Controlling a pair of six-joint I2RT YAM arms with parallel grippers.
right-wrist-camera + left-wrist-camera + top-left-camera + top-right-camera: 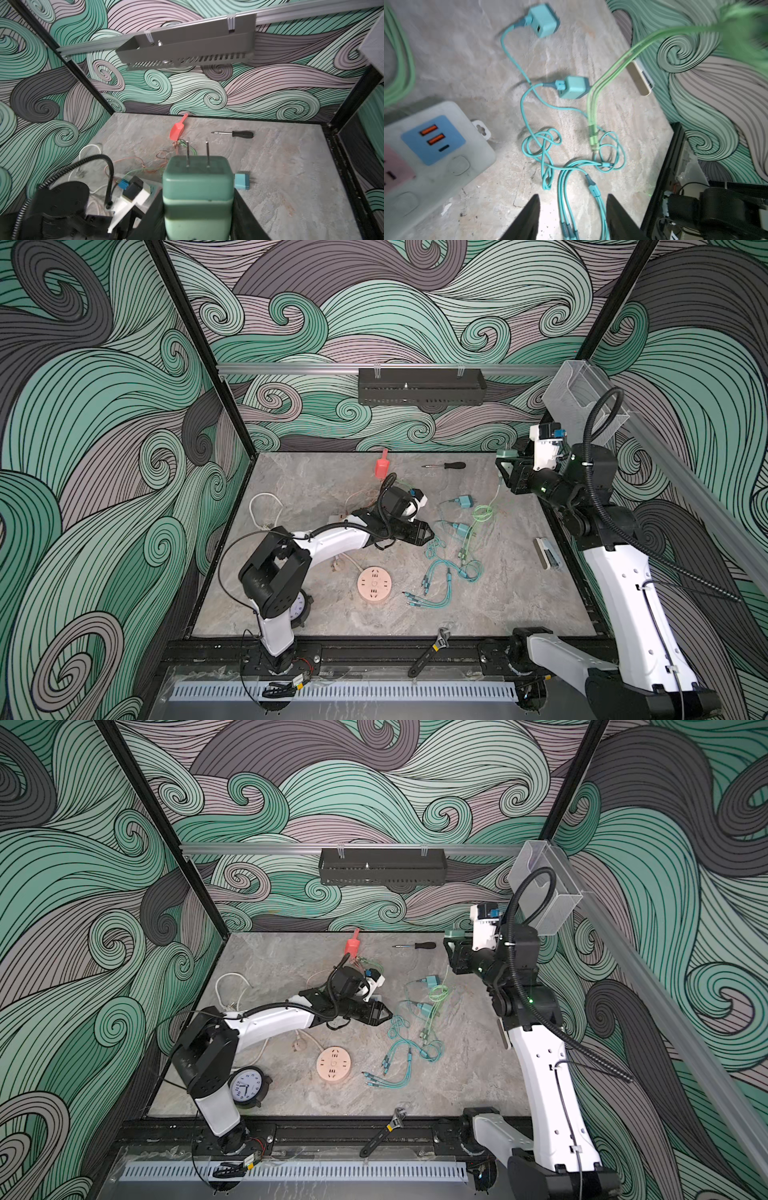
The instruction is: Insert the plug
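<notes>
Swirling wallpaper in teal, grey and mauve covers the walls of the booth, and the floor of it is a grey stone-look tabletop (415, 614). The right gripper (506, 463) is raised above the back right part of the table and is clamped on the green plug (197, 187), one black finger on each side of its body. The plug's two metal prongs stick out past the fingers toward the back wall. A pale green cable (612, 68) hangs from the plug down to the table, where it lies among a tangle of teal cables (571, 166) and two teal adapters (544, 20) (574, 87). The left gripper (573, 197) hovers low near the middle of the table with its jaws spread apart and nothing between them; the teal cables lie on the surface below it. Just beside it in the left wrist view is a white power strip (436, 149) with a blue panel and a pink one, lying flat; in both top views the left arm hides most of it. A round pink socket (374, 586) lies nearer the front. A red scoop (382, 466) and a screwdriver (446, 465) lie near the back wall, well apart from the plug.
</notes>
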